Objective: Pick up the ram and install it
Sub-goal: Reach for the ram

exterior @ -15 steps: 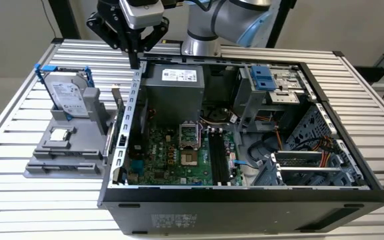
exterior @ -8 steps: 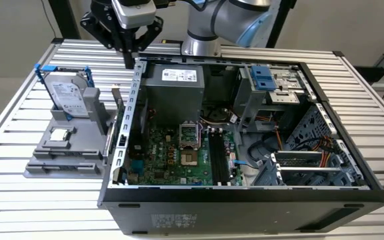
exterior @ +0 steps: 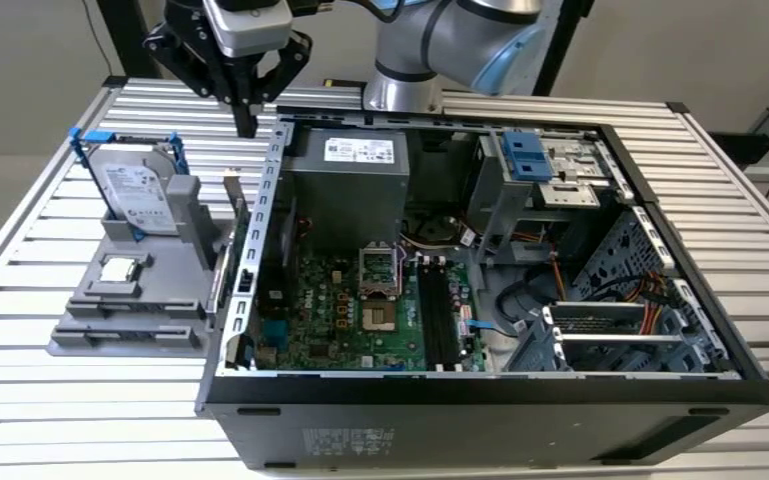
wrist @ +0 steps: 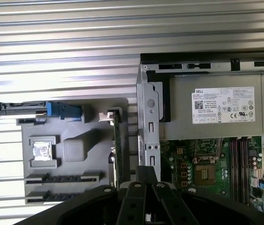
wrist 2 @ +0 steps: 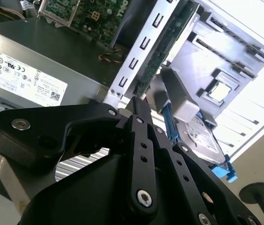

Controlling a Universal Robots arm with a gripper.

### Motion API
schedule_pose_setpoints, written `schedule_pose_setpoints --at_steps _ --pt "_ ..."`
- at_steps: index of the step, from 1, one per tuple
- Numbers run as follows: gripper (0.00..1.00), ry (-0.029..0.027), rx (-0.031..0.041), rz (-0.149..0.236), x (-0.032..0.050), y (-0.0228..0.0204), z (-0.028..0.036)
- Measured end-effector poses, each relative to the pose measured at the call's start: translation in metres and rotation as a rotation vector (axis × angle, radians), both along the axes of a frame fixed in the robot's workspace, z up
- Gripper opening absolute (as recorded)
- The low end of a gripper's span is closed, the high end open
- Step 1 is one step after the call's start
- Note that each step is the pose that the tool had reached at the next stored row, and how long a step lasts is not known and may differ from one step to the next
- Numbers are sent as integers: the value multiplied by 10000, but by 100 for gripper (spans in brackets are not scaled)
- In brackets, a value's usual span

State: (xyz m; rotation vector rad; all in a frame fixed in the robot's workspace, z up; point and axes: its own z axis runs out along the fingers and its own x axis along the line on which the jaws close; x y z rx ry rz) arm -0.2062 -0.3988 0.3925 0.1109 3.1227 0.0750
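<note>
The gripper [exterior: 244,126] hangs above the far end of the gray holder [exterior: 131,322], close to the open computer case's [exterior: 724,375] side wall on the exterior view's left. Its dark fingers [wrist 2: 136,105] are pressed together into one point and grasp nothing. An expansion card stands on its long edge in a slot of the holder, its green board seen edge-on in both wrist views [wrist 2: 167,47], just beside the case's perforated metal wall and apart from the fingertips, which are above it. On the same holder a hard drive [exterior: 137,195] in a blue frame stands upright at the far end, and a small square processor chip [exterior: 120,268] lies flat in a recess nearer the middle. The holder rests on a slatted aluminium table [exterior: 37,400], touching or nearly touching the case. Inside the case lie the green motherboard [exterior: 337,315], with its memory slots [exterior: 438,310] running along the exterior view's right of the processor socket [exterior: 377,275], and the gray power supply [exterior: 351,175] at the far end.
</note>
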Motion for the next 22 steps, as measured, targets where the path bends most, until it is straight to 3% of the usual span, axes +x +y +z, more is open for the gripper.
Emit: schedule_pose_setpoints --at_steps 22 --pt "0 1 1 0 -411 0 0"
